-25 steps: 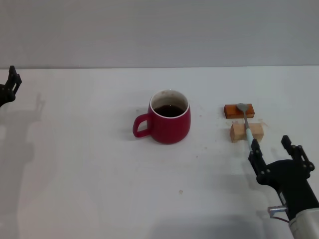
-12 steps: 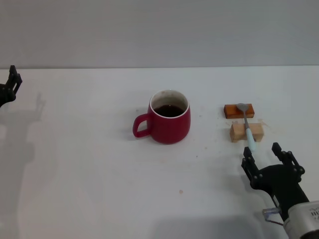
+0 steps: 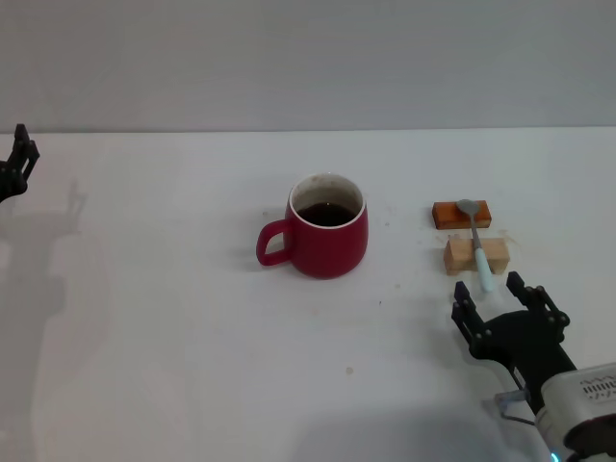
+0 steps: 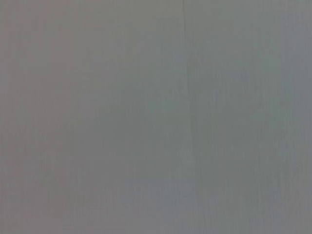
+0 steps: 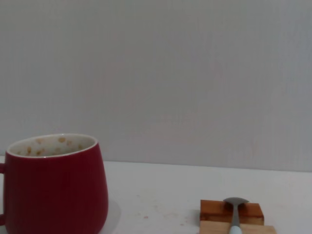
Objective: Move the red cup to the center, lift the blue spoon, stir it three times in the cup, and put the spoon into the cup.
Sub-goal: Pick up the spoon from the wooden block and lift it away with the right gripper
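Note:
The red cup [image 3: 328,237] stands mid-table with dark liquid inside and its handle toward my left; the right wrist view also shows the red cup [image 5: 53,185]. The blue spoon [image 3: 477,246] lies across an orange-brown block [image 3: 461,214] and a tan block [image 3: 475,256], its grey bowl on the far one. In the right wrist view the blue spoon [image 5: 235,212] rests on those blocks. My right gripper [image 3: 496,304] hovers open just in front of the spoon's handle tip, holding nothing. My left gripper [image 3: 17,164] sits parked at the far left edge.
The white table [image 3: 173,337] runs back to a grey wall. A few small specks lie on it in front of the cup. The left wrist view shows only a plain grey surface.
My right gripper has come down and slightly left, and the spoon's handle now shows fully. The cup, spoon and left arm have not moved.

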Controlling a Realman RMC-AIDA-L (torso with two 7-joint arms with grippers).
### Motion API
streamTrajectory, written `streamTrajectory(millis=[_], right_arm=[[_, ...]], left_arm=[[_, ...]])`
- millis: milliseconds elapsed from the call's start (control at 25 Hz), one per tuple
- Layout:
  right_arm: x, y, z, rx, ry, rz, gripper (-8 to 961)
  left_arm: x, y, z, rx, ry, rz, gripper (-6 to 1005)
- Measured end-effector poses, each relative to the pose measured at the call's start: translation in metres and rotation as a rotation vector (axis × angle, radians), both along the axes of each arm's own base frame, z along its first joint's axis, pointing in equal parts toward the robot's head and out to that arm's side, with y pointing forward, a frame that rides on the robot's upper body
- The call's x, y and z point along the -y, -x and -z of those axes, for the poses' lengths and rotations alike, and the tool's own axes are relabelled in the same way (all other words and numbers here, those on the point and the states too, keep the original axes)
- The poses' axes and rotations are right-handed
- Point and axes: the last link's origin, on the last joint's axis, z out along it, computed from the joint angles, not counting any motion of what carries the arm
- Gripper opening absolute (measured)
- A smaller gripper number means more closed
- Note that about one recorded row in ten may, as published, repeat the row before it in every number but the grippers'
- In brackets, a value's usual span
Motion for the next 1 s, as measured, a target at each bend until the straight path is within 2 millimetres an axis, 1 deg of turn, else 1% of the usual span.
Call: streamTrajectory(millis=[80,400,560,1000], right_arm=[[-0.005,0.0,-0.001,0.006,0.002,-0.003,664],[-0.012,0.0,-0.003,0.009,-0.011,0.002,664],[-0.021,0.001,-0.003,0.004,0.003,0.0,664],[-0.026,0.002,-0.002,0.003,0.013,0.011,665]], left_arm=[[0.0,0.0,0.0,0.0,-0.001,0.001,847],[-0.002,-0.001,-0.001,-0.005,-0.005,0.004,847],[-0.003,-0.002,-0.003,-0.005,-0.009,0.006,847],[-0.006,-0.002,-0.004,-0.012,-0.01,0.006,847]])
